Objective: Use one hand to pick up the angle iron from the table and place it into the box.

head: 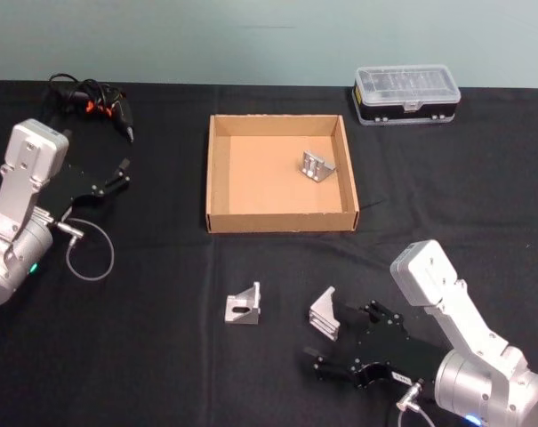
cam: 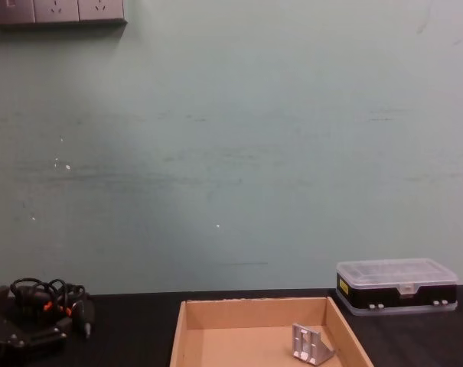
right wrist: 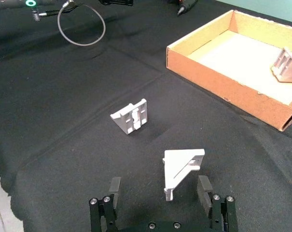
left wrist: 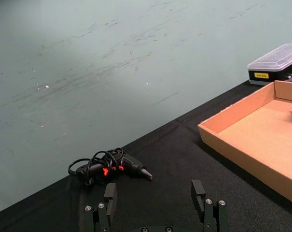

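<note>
Your right gripper (right wrist: 159, 189) sits low at the near right of the table (head: 153, 267), its jaws spread wide and holding nothing. One angle iron (right wrist: 182, 170) stands on the table in the gap between them, unclamped. A second angle iron (head: 243, 304) rests just to its left. A third angle iron (head: 316, 166) already lies inside the box (head: 217, 169), towards its far right corner. Your left gripper (head: 117, 175) hangs at the far left, also open and empty, near a black corded tool (head: 91, 100). A clear-lidded plastic case (head: 406, 92) sits beyond the box.
</note>
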